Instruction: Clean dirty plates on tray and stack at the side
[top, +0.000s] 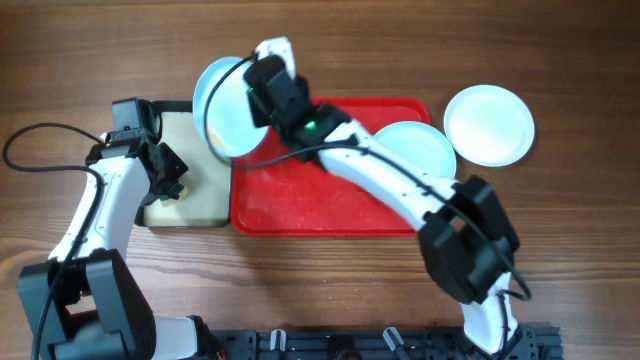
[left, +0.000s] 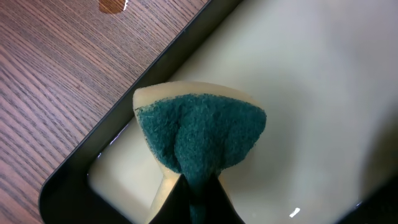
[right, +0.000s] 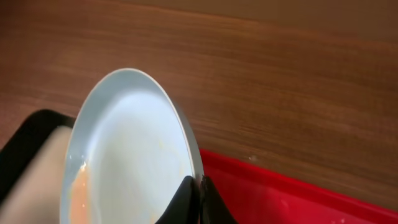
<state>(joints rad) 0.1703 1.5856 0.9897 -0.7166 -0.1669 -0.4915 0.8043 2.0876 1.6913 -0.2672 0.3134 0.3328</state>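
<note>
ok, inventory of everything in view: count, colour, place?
held plate: 1, pale aqua, orange smear inside; tilted, at the red tray's far left corner
second aqua plate: 1, pale aqua; flat on the red tray, right end
white plate: 1, white; on the table, right of the red tray
red tray: 1, red; table centre
small tray: 1, black rim, cream inside; left of the red tray
sponge: 1, green on yellow; over the small tray
table: 1, brown wood
left gripper: 1, black; shut on the sponge
right gripper: 1, black; shut on the held plate's rim
</note>
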